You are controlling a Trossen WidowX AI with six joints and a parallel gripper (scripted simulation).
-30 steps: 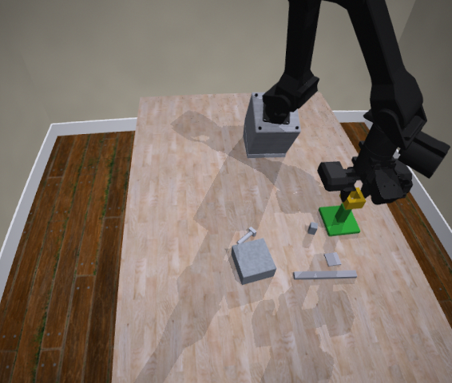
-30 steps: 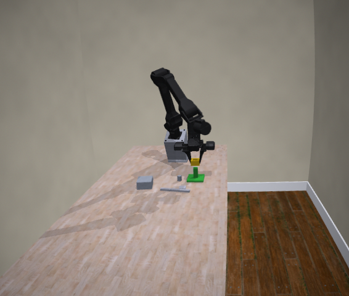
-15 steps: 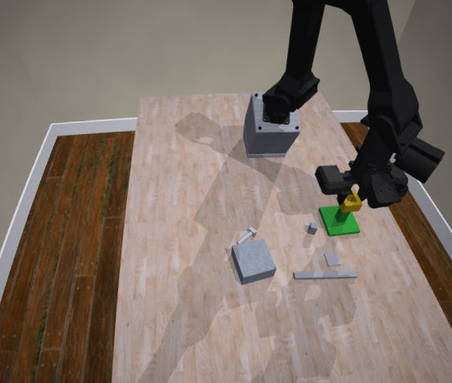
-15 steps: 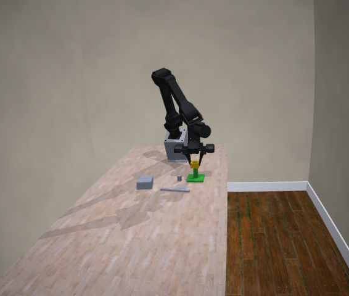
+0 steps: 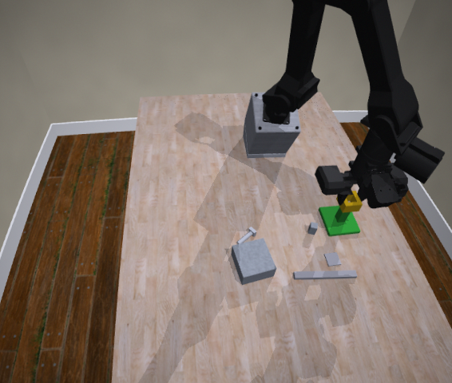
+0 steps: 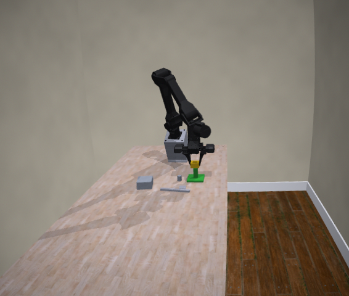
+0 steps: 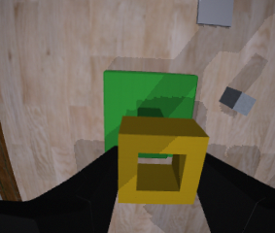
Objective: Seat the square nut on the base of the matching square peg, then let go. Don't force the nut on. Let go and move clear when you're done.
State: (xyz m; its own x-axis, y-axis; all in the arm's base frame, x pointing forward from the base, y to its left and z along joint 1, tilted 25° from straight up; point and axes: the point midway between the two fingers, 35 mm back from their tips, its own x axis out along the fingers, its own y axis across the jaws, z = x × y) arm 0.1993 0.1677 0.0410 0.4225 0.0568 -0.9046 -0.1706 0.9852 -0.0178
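A long pale wooden table (image 5: 168, 247) fills most of the room, with dark floorboards either side. At its far end stands one grey pedestal block (image 5: 259, 140), and one black arm (image 6: 180, 102) rises from it, folding over and down toward the table's right edge.

One larger grey cube (image 5: 253, 260) sits near the middle of the table. Beside its far corner lies one small grey bolt (image 5: 246, 235), just off the cube. Nearer me, one thin grey bar (image 5: 324, 274) lies flat, its length running across the table. One small flat grey tile (image 5: 332, 258) lies just beyond the bar, and one tiny grey cube (image 5: 312, 227) stands just left of the green base.

That green square base plate (image 5: 348, 226) carries one green square peg (image 6: 195, 172), upright, its long axis vertical.

The gripper (image 6: 195, 163) points straight down and is clamped on the one yellow square nut (image 7: 162, 159), a black finger (image 7: 85, 194) pressed on each side. The nut is held level, its square hole facing up and down, off to the far side of the peg. It sits at about the height of the peg's top, well above the base plate. Through the hole in the wrist view I see green, off toward the hole's far edge; the nut has not started over the peg's tip.
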